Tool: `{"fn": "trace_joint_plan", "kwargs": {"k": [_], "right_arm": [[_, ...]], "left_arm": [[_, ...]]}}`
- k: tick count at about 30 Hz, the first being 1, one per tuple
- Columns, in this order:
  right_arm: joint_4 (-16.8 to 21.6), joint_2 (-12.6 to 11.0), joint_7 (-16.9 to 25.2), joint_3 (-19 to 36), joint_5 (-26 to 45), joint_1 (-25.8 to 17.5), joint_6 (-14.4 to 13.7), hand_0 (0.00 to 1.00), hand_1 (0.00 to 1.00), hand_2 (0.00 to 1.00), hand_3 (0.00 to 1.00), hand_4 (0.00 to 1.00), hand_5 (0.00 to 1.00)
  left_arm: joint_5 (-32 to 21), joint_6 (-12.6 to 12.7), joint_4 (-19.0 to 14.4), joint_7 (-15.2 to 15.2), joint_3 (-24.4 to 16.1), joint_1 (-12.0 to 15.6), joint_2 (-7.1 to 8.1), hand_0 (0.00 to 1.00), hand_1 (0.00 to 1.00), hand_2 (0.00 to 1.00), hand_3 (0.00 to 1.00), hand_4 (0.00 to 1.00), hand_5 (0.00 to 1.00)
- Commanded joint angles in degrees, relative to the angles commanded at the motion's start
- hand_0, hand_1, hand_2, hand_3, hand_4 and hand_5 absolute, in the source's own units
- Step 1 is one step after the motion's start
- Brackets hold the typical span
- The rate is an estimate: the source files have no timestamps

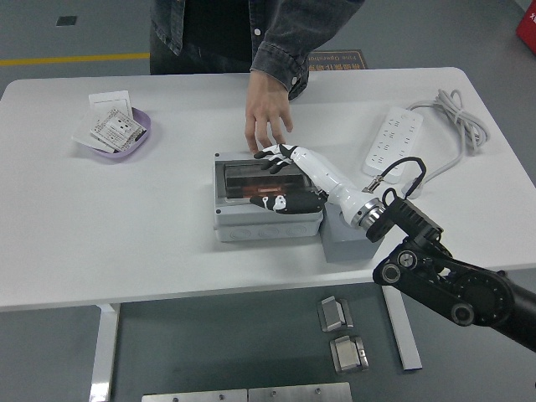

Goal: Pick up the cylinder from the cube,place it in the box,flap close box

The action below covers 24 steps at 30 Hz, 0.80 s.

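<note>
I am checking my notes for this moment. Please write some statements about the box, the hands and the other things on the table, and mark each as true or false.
1. The robot's right hand lies on the lid of the grey box. True.
2. The lid stands fully upright. False: it is pressed down, almost flat.
3. A person's hand is at the far side of the box. True.
4. The purple bowl is at the table's right side. False: it is at the left.
5. The white power strip lies right of the box. True.
</note>
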Motion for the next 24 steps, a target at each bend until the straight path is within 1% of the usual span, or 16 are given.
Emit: {"fn": "trace_joint_plan", "kwargs": {"k": [6, 11, 15, 20, 24], "right_arm": [[2.07, -0.81, 0.05, 2.25, -0.03, -2.26, -0.18, 0.741, 0.623, 0.671, 0.762, 0.921, 0.452], [4.58, -1.41, -0.07, 6.18, -0.92, -5.41, -0.29, 0.743, 0.623, 0.672, 0.763, 0.919, 0.451], [7.65, -1.1, -0.02, 11.52, -2.95, -10.01, -0.54, 0.741, 0.622, 0.671, 0.765, 0.918, 0.453], [11.76, 0.36, 0.67, 20.23, -5.25, -16.9, -0.95, 0.742, 0.621, 0.671, 0.764, 0.918, 0.457], [13.29, 1.43, 1.49, 27.61, -5.58, -22.03, -1.32, 0.742, 0.621, 0.671, 0.764, 0.918, 0.457]], "left_arm": [[-0.04, 0.06, 0.0, 0.08, -0.15, 0.17, 0.05, 0.659, 0.681, 0.612, 0.685, 0.696, 0.324], [0.15, 0.03, 0.0, 0.08, -0.24, 0.23, 0.09, 0.659, 0.681, 0.612, 0.684, 0.695, 0.323], [0.45, -0.06, 0.0, 0.06, -0.38, 0.42, 0.09, 0.659, 0.681, 0.612, 0.684, 0.695, 0.324], [0.76, -0.13, 0.0, -0.04, -0.63, 0.89, 0.0, 0.659, 0.681, 0.611, 0.683, 0.695, 0.324], [1.19, -0.25, 0.0, -0.04, -0.91, 1.34, -0.23, 0.659, 0.681, 0.611, 0.683, 0.695, 0.324]]}}
